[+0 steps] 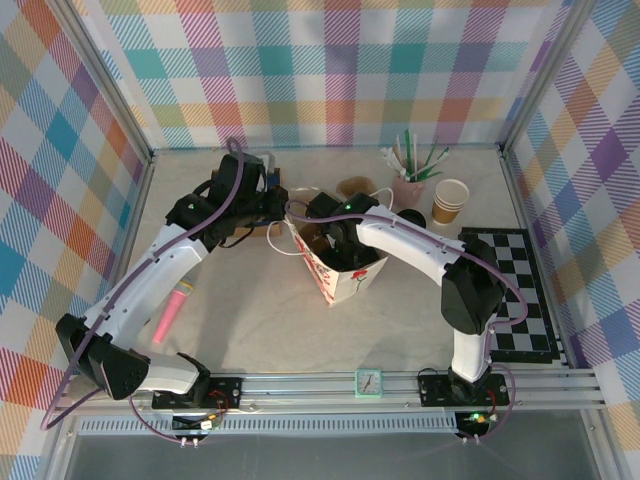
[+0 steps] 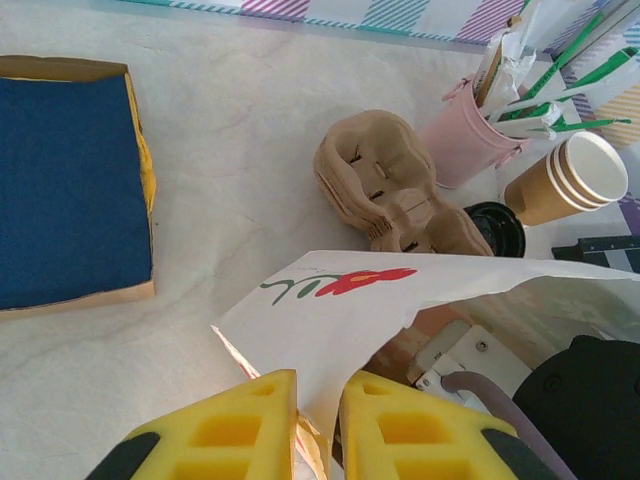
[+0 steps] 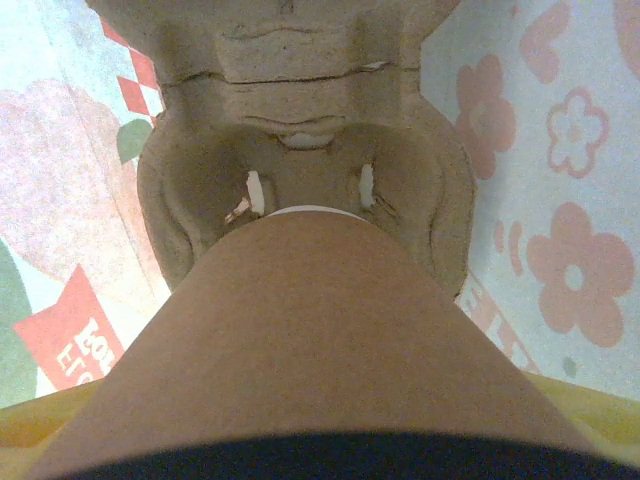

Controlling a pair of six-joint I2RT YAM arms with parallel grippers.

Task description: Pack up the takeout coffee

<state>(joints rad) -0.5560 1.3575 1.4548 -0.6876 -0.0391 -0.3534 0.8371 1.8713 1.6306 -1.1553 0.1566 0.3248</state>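
**Two end effectors, one bag: coffee heads down into its carrier**

Two of my end effectors share the job at the middle of the surface (image 2: 250, 150). Nearest, my left end effector (image 2: 318, 405) is clenched on the rim of the white flowered paper bag (image 2: 400, 300), nipping the paper edge so the mouth stands open. My right end effector (image 1: 338, 228) reaches down through that mouth, grasping the takeout coffee (image 3: 310, 340) by its sides, with the black lid toward the wrist. The cup hangs upright inside the bag, its base right over a well of the moulded cardboard tray (image 3: 300, 120) lying on the bag's floor; whether it touches I cannot tell.

By my reading, the step in hand is seating the cup. The next move calls for a straight descent into the well, then a release and a lift out that does not catch the paper walls, while the left holds the rim taut.

Farther off, behind the bag, lie a second moulded tray (image 2: 375, 175), a pink holder of straws (image 2: 470, 140) and a stack of lidless paper cups (image 2: 570, 180).
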